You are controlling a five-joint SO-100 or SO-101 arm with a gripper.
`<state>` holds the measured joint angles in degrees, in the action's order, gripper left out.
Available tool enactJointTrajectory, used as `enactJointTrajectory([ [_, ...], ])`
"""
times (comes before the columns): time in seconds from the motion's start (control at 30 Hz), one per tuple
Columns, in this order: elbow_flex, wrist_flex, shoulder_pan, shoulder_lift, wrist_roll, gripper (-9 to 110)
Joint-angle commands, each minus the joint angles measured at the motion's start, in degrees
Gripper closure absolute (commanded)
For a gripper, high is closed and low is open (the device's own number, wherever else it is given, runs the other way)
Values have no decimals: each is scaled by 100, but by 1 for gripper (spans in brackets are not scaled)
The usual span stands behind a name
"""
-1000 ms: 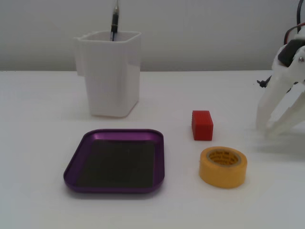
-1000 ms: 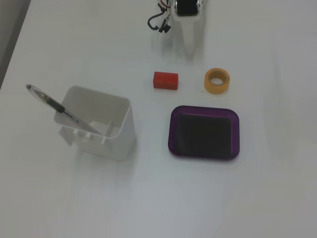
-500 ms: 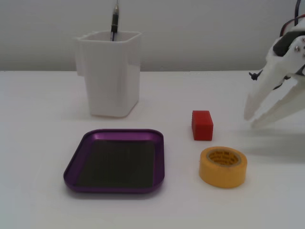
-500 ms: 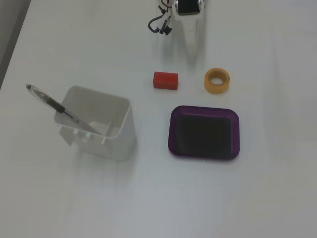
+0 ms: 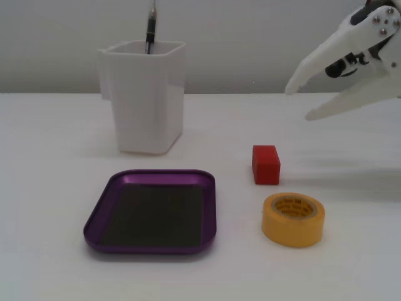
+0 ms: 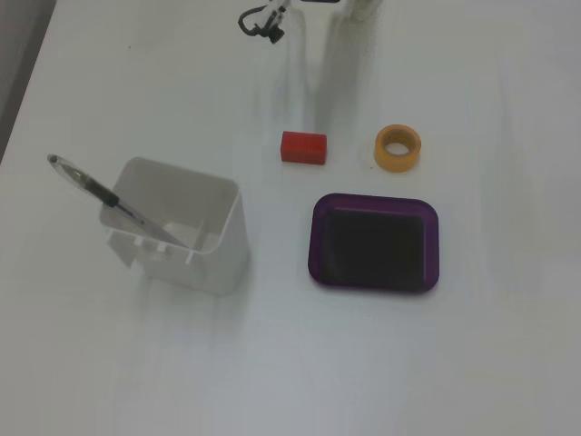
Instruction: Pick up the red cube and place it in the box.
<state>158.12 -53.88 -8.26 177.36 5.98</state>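
Note:
The red cube [image 5: 265, 164] sits on the white table, right of centre in a fixed view, and above the box in the other fixed view [image 6: 303, 146]. The box [image 5: 153, 213] is a shallow purple tray with a dark, empty inside, lying left of and nearer than the cube; it also shows in the other fixed view [image 6: 374, 243]. My white gripper [image 5: 301, 102] hangs in the air at the upper right, above and to the right of the cube, jaws open and empty. In the other fixed view only a bit of the arm [image 6: 363, 7] shows at the top edge.
A yellow tape roll [image 5: 293, 229] lies just in front of the cube, right of the box; it shows beside the cube in the other fixed view [image 6: 380, 150]. A tall white square cup [image 5: 147, 106] with a pen [image 5: 150, 28] stands behind the box. A dark cable on my arm shows near the top edge.

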Motion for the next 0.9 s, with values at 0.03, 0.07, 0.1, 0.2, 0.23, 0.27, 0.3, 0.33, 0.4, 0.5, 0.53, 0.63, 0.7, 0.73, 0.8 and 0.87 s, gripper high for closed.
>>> enactJointTrajectory([
  [0.03, -1160, 70, 26, -1617, 141, 86],
  [0.07, -1424, 44, 26, -2021, 141, 85],
  [0.1, -1687, 18, 26, -2417, 141, 83],
  [0.2, -2391, 53, 18, -3612, 158, 79],
  [0.23, -2593, 88, 18, -3990, 193, 78],
  [0.27, -2812, 97, 18, -4377, 255, 78],
  [0.3, -3023, 97, 18, -4755, 290, 77],
  [0.33, -3226, 97, 18, -5106, 308, 77],
  [0.4, -3586, 97, 18, -5739, 308, 77],
  [0.5, -3946, 97, 18, -6557, 316, 77],
  [0.53, -4034, 97, 18, -6794, 316, 77],
  [0.63, -4219, 97, 9, -7400, 316, 77],
  [0.7, -4315, 105, -35, -7734, 325, 77],
  [0.73, -4342, 185, -123, -7866, 325, 77],
  [0.8, -4351, 439, -290, -8104, 325, 77],
  [0.87, -4351, 633, -457, -8297, 343, 78],
])
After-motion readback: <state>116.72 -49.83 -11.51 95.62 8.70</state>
